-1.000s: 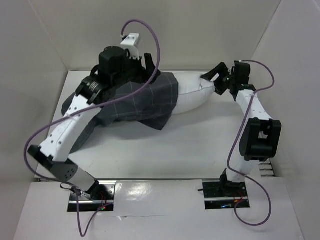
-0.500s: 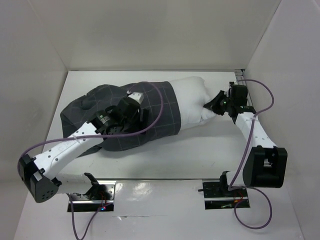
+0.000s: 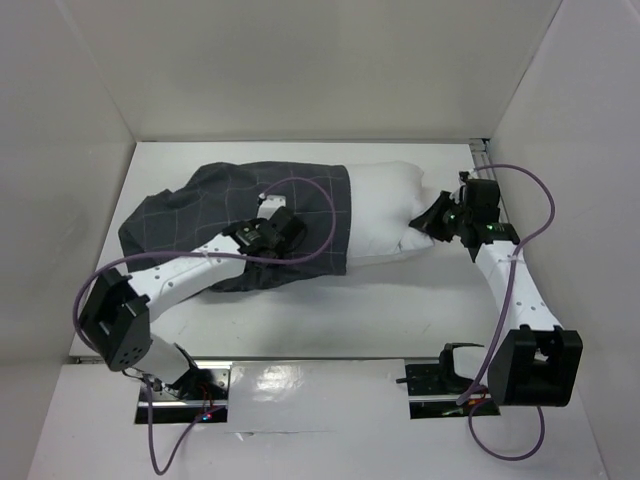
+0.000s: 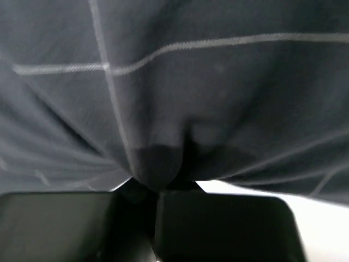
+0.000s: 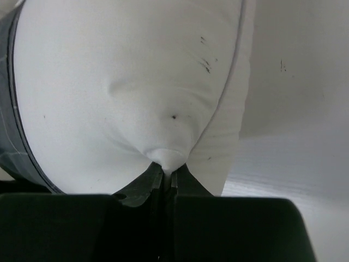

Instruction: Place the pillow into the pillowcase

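Pillow (image 3: 385, 205) at centre right of top view, flat on bench (image 3: 400, 300), left portion inside pillowcase (image 3: 200, 205), right end bare. Left gripper (image 3: 288, 232) pinched tight on pillowcase fold near middle of front side. Right gripper (image 3: 425, 222) clamped tight on pillow's right end.

L end of pillow (image 3: 388, 203) in pillowcase (image 3: 215, 205).

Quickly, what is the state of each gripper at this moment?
Left gripper: closed, pinching the dark grey grid-lined cloth pillowcase.
Right gripper: closed, pinching the plump white fabric pillow.
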Robot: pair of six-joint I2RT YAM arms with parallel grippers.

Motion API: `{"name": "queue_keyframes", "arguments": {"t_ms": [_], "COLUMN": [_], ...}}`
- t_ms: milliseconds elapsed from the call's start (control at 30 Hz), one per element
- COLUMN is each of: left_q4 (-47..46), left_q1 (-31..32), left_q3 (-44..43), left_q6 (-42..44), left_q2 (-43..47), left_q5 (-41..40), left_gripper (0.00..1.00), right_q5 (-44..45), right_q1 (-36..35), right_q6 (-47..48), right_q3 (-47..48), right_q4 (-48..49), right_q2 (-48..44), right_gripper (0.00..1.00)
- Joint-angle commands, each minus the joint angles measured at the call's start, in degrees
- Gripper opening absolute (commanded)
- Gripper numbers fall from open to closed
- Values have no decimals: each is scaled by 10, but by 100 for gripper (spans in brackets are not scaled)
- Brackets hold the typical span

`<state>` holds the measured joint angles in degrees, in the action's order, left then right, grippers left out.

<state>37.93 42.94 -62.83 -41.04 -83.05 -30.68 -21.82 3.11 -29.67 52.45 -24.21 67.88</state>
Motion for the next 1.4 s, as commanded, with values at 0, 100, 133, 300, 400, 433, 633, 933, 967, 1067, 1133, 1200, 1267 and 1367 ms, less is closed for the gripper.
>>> {"name": "queue_keyframes", "arguments": {"t_ms": [0, 100, 133, 300, 400, 433, 633, 933, 967, 1067, 1133, 1200, 1267, 1367], "left_q4": [19, 65, 84, 106, 174, 194, 241, 79, 79, 128, 102, 43, 22, 28], "left_q1": [-12, -7, -1, 16, 21, 21, -3, -152, -157, -146, -121, -115, -94, -72], "left_q3": [-76, -150, -183, -272, -374, -404, -501, -591, -626, -737, -657, -574, -467, -377], "left_q6": [-18, -5, 11, 79, 103, 112, 158, 224, 232, 250, 263, 263, 234, 184], "left_q2": [-32, -10, 6, 128, 166, 166, 49, -207, -232, -262, -189, -123, -43, 6], "left_q5": [-94, -124, -130, -65, 29, 54, 163, 172, 163, 145, 119, 113, 123, 153], "left_gripper": [0, 0, 0, 0, 0, 0, 0, 60, 71, 85, 87, 78, 64, 58], "right_q5": [-1, -1, -1, 11, 50, 56, -17, -122, -121, -69, -19, 40, 68, 119], "right_q1": [-3, -3, -3, -3, -30, -35, -36, -36, -36, -37, -46, -46, -46, -46], "right_q6": [30, 58, 74, 118, 115, 110, 9, -272, -255, -104, -44, -33, -13, 28], "right_q3": [33, 66, 76, 156, 228, 246, 212, 78, 114, 305, 309, 244, 199, 211], "right_q4": [-33, -82, -96, -230, -323, -344, -355, 205, 216, 65, 36, 60, 72, 30], "right_q2": [-29, -42, -60, -127, -158, -158, -177, -39, 5, 142, 124, 85, 49, 70], "right_gripper": [0, 0, 0, 0, 0, 0, 0, 2, 14, 76, 91, 98, 100, 100]}}
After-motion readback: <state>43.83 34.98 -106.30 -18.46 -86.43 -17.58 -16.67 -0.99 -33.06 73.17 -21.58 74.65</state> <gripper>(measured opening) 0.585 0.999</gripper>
